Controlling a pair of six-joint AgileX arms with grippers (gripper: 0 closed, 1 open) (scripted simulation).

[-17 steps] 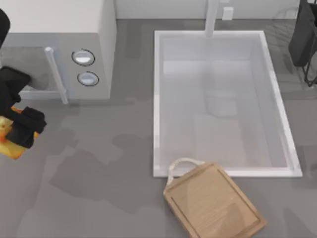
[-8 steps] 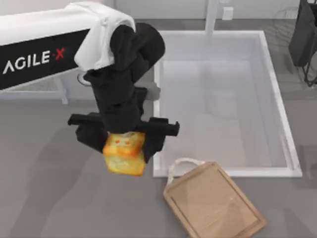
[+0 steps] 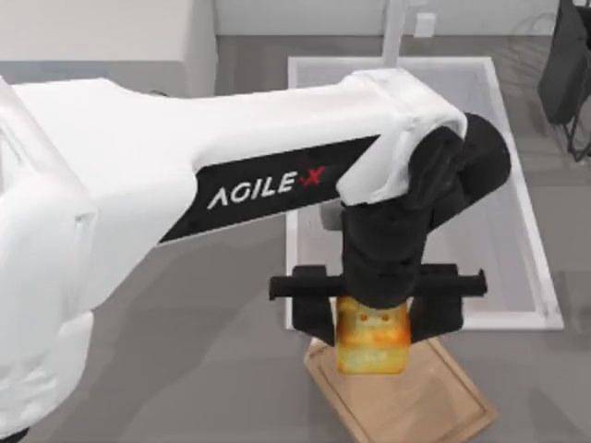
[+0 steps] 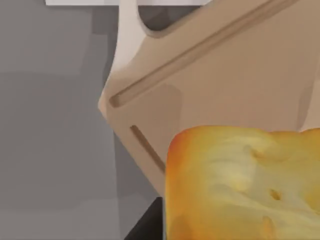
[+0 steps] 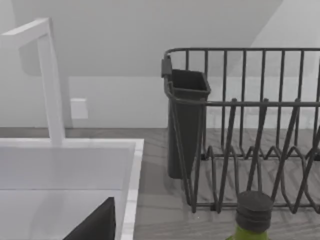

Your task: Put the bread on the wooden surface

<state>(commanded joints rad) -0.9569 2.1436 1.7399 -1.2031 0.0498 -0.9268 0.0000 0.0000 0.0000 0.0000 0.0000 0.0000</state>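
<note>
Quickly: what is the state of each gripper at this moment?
Left gripper: closed on the golden-yellow toasted bread chunk, above the light tan wooden cutting board.
Right gripper: state cannot be told.

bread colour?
Golden-yellow, browner at the edges, with a few dark spots. The bread shows best in the left wrist view.

My left arm stretches across from the left, wrist bent down, and my left gripper (image 3: 373, 323) clamps the bread (image 3: 372, 339) between its fingers, over the wooden surface (image 3: 434, 406).
</note>
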